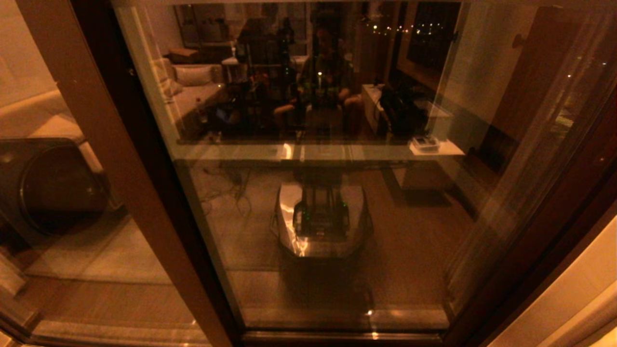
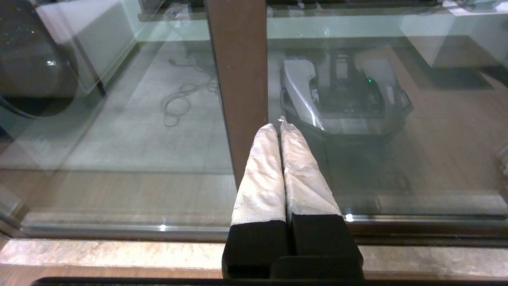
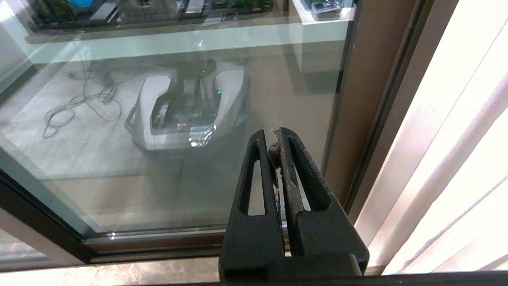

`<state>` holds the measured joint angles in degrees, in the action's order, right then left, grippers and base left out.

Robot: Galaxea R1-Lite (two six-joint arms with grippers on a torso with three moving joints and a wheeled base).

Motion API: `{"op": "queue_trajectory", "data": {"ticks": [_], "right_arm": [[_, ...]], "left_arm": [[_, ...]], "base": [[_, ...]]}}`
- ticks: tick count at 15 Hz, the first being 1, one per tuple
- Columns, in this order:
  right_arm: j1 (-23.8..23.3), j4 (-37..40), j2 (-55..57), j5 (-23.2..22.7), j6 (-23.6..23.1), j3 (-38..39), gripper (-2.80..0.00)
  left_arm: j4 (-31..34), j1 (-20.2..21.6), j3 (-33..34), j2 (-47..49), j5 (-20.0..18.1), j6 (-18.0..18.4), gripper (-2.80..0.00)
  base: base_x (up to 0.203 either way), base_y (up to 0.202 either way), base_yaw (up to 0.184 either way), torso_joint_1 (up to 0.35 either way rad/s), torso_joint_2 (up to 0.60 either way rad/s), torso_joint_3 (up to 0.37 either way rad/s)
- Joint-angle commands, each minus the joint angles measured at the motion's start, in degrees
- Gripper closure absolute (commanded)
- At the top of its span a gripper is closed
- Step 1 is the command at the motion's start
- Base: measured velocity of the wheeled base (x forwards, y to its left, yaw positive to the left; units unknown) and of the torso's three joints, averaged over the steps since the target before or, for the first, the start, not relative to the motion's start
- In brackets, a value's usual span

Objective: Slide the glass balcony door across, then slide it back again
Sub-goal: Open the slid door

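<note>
The glass balcony door (image 1: 337,202) fills the middle of the head view, a tall reflective pane in a dark brown frame (image 1: 554,231) that mirrors the room and my own base. Neither gripper shows in the head view. In the left wrist view my left gripper (image 2: 278,126) is shut with nothing between its white-wrapped fingers (image 2: 262,174). Its tips hover just in front of the glass (image 2: 397,159), beside a brown upright stile (image 2: 238,71). In the right wrist view my right gripper (image 3: 274,137) is shut and empty, in front of the pane (image 3: 158,167) near the right-hand stile (image 3: 365,87).
A lighter-brown stile (image 1: 96,125) stands left of the pane, with a dark round-fronted machine (image 1: 48,193) behind the left glass. A pale curtain (image 3: 456,139) hangs right of the frame. The floor track (image 2: 119,230) and stone sill (image 2: 99,254) run along the bottom.
</note>
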<state>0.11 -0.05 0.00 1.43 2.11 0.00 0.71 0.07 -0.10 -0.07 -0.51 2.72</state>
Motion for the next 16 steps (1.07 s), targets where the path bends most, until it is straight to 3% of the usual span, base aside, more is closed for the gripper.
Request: {"op": "queue_trajectory", "data": {"ticks": [1, 5, 7, 9, 12, 16], "right_arm": [[0.07, -0.04, 0.00, -0.02, -0.09, 0.00, 0.00], [0.03, -0.04, 0.00, 0.03, -0.34, 0.00, 0.00], [-0.02, -0.13, 0.00, -0.49, -4.56, 0.09, 0.00], [-0.02, -2.04, 0.11, -0.61, -5.74, -1.50, 0.00], [0.02, -0.88, 4.77, -1.81, -6.21, -16.87, 0.00], [0.05, 3.58, 25.13, -3.61, -7.68, -36.83, 0.00]], "left_arm": [[0.00, 0.01, 0.01, -0.01, -0.01, 0.01, 0.00], [0.00, 0.01, 0.01, -0.01, -0.01, 0.01, 0.00], [0.00, 0.01, 0.01, -0.01, -0.01, 0.01, 0.00], [0.00, 0.01, 0.01, -0.01, -0.01, 0.01, 0.00], [0.00, 0.01, 0.01, -0.01, -0.01, 0.01, 0.00], [0.00, 0.01, 0.01, -0.01, -0.01, 0.01, 0.00]], "base": [[0.000, 0.000, 0.000, 0.000, 0.00, 0.000], [0.000, 0.000, 0.000, 0.000, 0.00, 0.000], [0.000, 0.000, 0.000, 0.000, 0.00, 0.000], [0.000, 0.000, 0.000, 0.000, 0.00, 0.000], [0.000, 0.000, 0.000, 0.000, 0.00, 0.000], [0.000, 0.000, 0.000, 0.000, 0.00, 0.000]]}}
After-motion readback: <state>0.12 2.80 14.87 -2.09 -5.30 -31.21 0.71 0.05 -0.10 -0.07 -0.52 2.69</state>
